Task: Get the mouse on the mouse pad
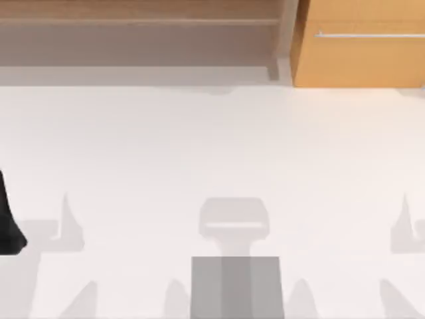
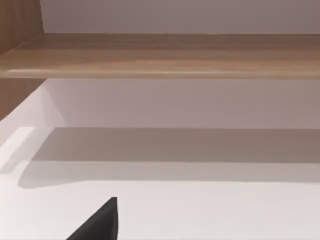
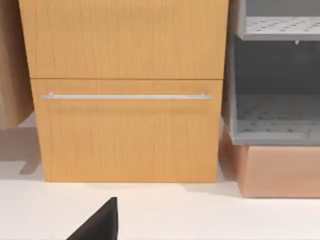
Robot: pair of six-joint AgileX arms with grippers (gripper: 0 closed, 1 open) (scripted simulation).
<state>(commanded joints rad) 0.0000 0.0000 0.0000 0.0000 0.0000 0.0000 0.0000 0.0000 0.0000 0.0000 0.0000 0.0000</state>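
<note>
Mouse: can't tell where it lies, so any reach for it from here is blind.

Counter [image 1: 212,146] is a wide white surface carrying a flat grey square, likely the mouse pad, at the front centre, besides the robot's shadows. The wooden shelf [image 1: 133,20] runs along its back, and the drawer cabinet [image 1: 358,60] sits at back right. In the right wrist view a grey rack [image 3: 275,115] stands just beside the cabinet on a tan box [image 3: 280,170].

Main risk: an arm sweeps toward the back to search and clips the shelf lip or the cabinet's handle [image 3: 125,96]. Next risk: choosing the arm for the wrong side, which forces a cross-counter reach.

The dark shape at the counter's left edge is probably the left arm [image 1: 8,219], low and parked. Left gripper [image 2: 102,222] and right gripper [image 3: 102,222] each show one dark tip. Can't tell whether they are released or clenched. Nothing is visibly held.
</note>
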